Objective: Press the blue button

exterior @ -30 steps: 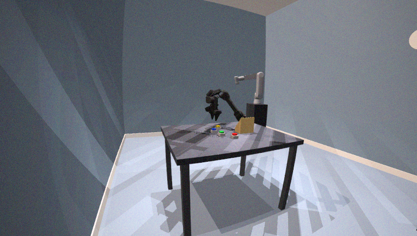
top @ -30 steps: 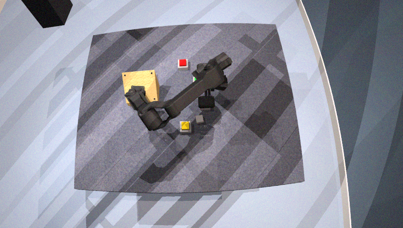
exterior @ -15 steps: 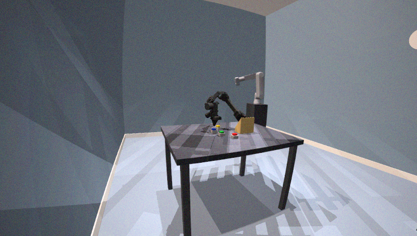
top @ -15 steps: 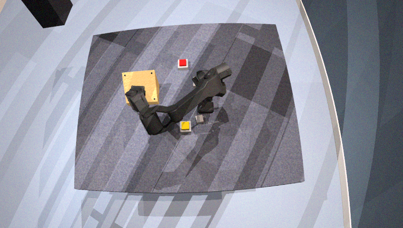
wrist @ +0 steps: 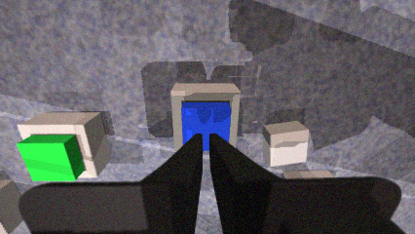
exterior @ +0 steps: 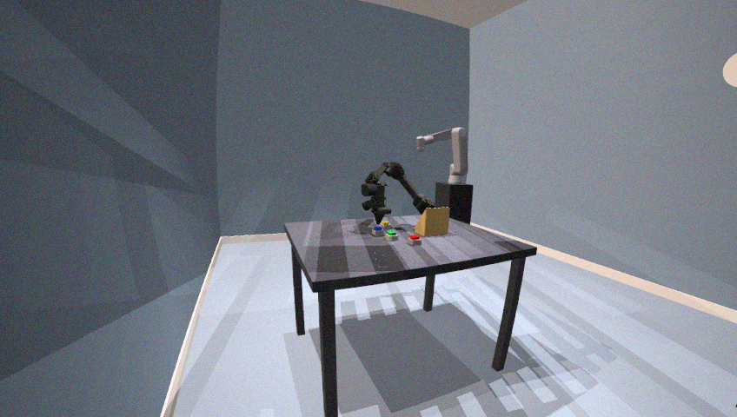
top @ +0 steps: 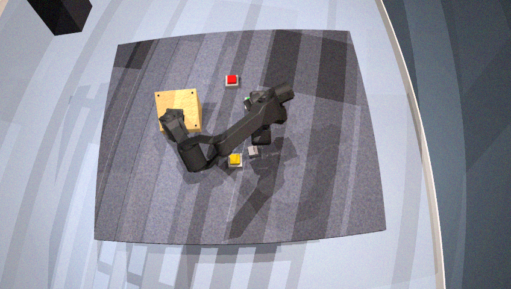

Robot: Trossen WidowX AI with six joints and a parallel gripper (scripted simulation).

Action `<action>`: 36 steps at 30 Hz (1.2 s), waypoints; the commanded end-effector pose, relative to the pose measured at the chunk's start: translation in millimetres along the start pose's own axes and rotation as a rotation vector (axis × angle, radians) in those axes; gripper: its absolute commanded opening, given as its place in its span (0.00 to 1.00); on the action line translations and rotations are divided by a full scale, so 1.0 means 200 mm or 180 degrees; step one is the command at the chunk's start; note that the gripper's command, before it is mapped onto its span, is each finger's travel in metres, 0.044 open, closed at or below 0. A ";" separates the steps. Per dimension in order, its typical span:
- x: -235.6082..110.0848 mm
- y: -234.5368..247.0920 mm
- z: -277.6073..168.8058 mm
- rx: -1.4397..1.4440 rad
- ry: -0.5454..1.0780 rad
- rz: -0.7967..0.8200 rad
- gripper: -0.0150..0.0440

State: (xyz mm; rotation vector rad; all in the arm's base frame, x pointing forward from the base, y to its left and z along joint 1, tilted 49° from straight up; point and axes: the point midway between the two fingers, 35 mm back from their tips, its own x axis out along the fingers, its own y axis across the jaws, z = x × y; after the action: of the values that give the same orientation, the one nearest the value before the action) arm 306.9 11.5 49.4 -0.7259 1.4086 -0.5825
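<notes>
Jaws over blue button
We see the gripper with jaws pressed together, empty, above the blue button; green button at 9 o'clock.

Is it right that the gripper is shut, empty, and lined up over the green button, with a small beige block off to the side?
Not quite. The gripper is shut and empty, but it is lined up over the blue button, not the green button, which sits off to one side. The wrist view shows this. The small beige block is indeed off to the other side.
</notes>
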 end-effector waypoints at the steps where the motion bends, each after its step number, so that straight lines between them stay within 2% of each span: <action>1: 0.03 0.00 0.00 -0.0013 -0.0001 -0.0010 0.29; 12: 0.11 0.00 0.00 -0.0012 -0.0001 -0.0015 0.29; 30: 0.11 0.00 0.00 -0.0012 -0.0001 -0.0015 0.29; 34: -0.04 0.00 0.00 -0.0011 -0.0001 -0.0010 0.29; 36: -0.06 0.00 0.00 -0.0013 0.0000 -0.0011 0.29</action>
State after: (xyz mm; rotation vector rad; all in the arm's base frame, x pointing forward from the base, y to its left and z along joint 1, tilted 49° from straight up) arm 306.3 13.6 51.7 -0.7363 1.4082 -0.5816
